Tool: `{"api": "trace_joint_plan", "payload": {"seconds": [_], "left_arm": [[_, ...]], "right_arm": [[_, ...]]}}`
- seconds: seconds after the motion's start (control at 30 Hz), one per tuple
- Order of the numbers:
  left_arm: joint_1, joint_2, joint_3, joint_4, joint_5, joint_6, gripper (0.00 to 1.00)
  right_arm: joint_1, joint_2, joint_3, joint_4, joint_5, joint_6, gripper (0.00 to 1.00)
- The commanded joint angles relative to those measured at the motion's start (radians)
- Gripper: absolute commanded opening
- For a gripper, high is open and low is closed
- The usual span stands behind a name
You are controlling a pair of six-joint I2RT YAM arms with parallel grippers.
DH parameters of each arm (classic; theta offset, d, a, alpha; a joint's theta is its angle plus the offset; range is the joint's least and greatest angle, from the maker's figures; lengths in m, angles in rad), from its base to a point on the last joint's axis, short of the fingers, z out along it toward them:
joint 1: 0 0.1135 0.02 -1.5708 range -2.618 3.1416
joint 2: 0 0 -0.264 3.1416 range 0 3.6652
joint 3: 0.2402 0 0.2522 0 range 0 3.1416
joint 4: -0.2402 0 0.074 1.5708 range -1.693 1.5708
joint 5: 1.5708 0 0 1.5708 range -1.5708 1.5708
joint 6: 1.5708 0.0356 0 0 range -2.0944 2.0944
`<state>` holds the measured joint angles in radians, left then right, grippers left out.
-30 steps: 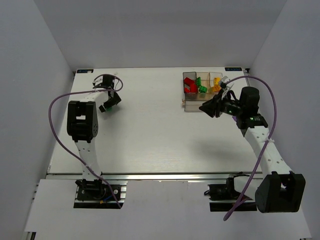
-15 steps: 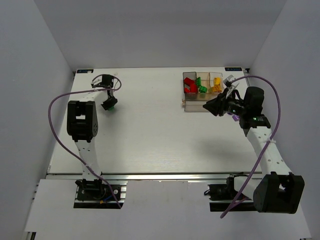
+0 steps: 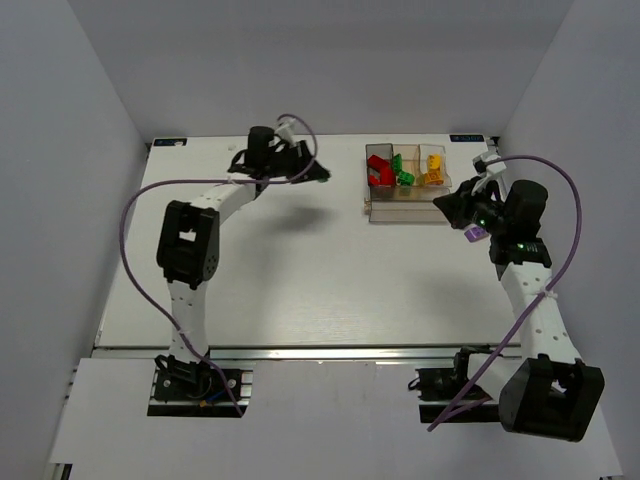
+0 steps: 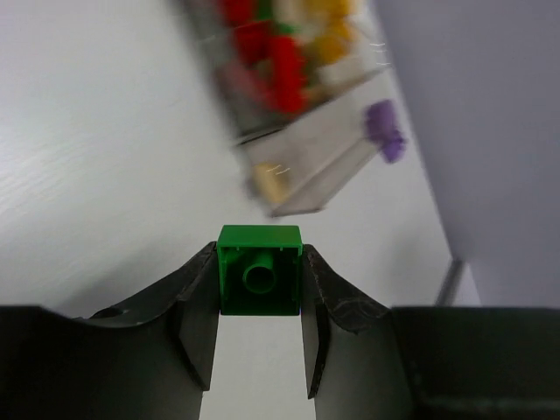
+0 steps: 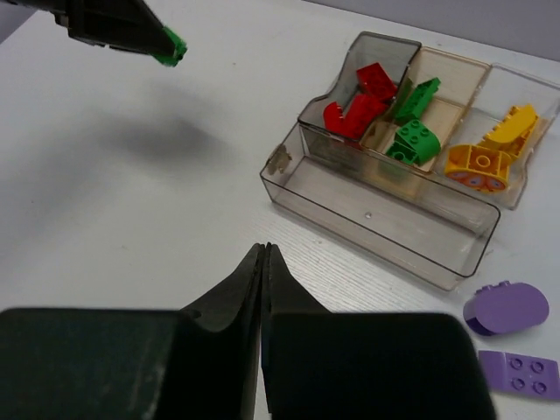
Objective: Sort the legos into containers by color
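Note:
My left gripper (image 4: 259,293) is shut on a green lego (image 4: 259,280), held above the table left of the containers (image 3: 405,211). From above its tip (image 3: 321,177) shows near the table's back; the right wrist view shows that green lego (image 5: 173,45) at the tip too. The containers (image 5: 394,219) hold red legos (image 5: 354,109) in the smoky bin, green legos (image 5: 413,136) in the amber bin and yellow legos (image 5: 486,153) in the clear bin. Two purple legos (image 5: 506,308) lie on the table right of the front tray. My right gripper (image 5: 265,249) is shut and empty, in front of the tray.
The right arm (image 3: 520,245) stretches along the right side of the table, close to the right wall. White walls close in the table on the left, back and right. The left arm's purple cable (image 3: 130,250) loops over the left side.
The left arm has swung from the far left corner toward the containers, carrying the green lego. The right gripper has shut and drawn back a little to the right.

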<state>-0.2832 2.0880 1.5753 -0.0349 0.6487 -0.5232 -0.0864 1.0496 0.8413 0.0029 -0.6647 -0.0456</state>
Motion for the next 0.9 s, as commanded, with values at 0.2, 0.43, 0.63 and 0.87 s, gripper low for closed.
{"api": "trace_joint_plan", "payload": {"seconds": [0.2, 0.43, 0.63, 0.87], "left_arm": [[-0.195, 0.325, 0.517, 0.484, 0.197, -0.150, 0.00], [-0.280, 0.490, 0.653, 0.702, -0.026, -0.156, 0.00], [-0.344, 0.546, 0.713, 0.690, -0.252, 0.043, 0.03], [-0.376, 0.639, 0.770, 0.756, -0.379, 0.061, 0.04]], "right_arm": [[-0.079, 0.013, 0.005, 0.037, 0.033, 0.038, 0.00], [-0.105, 0.021, -0.008, 0.055, -0.001, 0.082, 0.00], [-0.130, 0.013, -0.021, 0.072, -0.021, 0.105, 0.00], [-0.157, 0.009, -0.024, 0.078, -0.026, 0.116, 0.00]]}}
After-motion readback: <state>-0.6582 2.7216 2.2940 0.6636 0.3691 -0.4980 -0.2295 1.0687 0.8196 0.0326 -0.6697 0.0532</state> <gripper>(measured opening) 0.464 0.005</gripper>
